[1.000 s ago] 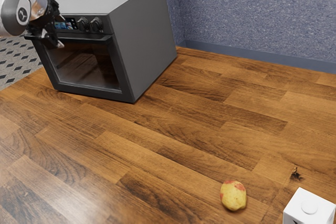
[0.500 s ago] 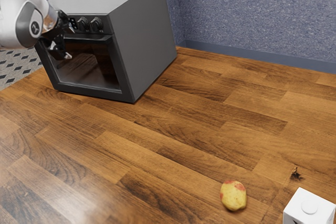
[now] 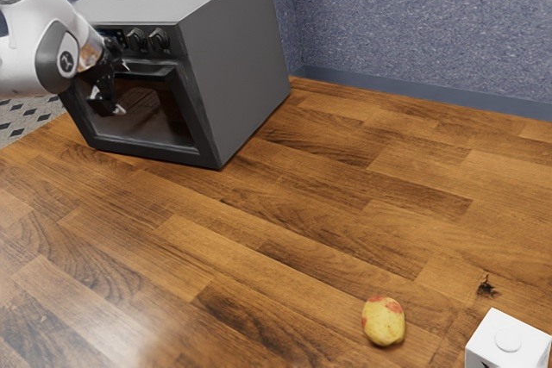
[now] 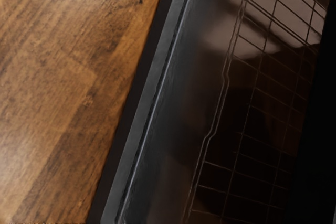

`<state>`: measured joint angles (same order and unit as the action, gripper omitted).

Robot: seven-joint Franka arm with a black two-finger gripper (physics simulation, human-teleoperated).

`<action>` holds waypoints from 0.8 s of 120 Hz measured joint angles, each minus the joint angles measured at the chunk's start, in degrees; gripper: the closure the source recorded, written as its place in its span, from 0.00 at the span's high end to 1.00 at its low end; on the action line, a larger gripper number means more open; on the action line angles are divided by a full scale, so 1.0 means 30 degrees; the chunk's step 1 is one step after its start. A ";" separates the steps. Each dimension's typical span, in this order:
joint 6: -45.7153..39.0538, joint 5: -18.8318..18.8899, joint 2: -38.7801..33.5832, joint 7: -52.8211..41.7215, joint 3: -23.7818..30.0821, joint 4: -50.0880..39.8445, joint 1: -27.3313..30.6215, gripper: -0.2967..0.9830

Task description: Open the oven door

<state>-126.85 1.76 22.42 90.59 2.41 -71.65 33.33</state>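
At the oven's front, toward the exterior view's left, my gripper (image 3: 122, 89) stands with its fingertips spread apart, one higher and one lower. The grey oven (image 3: 235, 66) has a dark door (image 3: 145, 114) with a glass window; its top edge (image 3: 159, 71) leans slightly out from the body, leaving a narrow gap. Part of this top edge is hidden behind the gripper. Close under my hand in the wrist view is the door's glass (image 4: 173, 129), with wire racks (image 4: 262, 72) behind it. Whether a finger touches the door, I cannot tell.
Control knobs (image 3: 158, 39) sit above the door. A wooden table (image 3: 259, 239) extends in front, with a yellow-red fruit (image 3: 383, 321), a small brown object (image 3: 486, 284) and a white box (image 3: 507, 344) farther along it. A speckled wall (image 3: 414, 23) rises behind.
My gripper has moved toward the exterior view's right and downward along the oven's front. The door's top edge has come slightly away from the body.
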 joint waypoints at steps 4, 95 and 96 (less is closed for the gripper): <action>-0.0115 -0.0095 -0.0756 -0.0005 -0.0045 -0.1053 -0.0001 0.77; 1.0381 -0.3066 -1.1934 0.5933 -0.0221 -0.9882 -0.7393 0.77; 1.0475 -0.3070 -1.1931 0.6031 -0.0220 -0.9885 -0.7389 0.77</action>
<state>-95.43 -7.45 -13.37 108.69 1.75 -101.30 11.16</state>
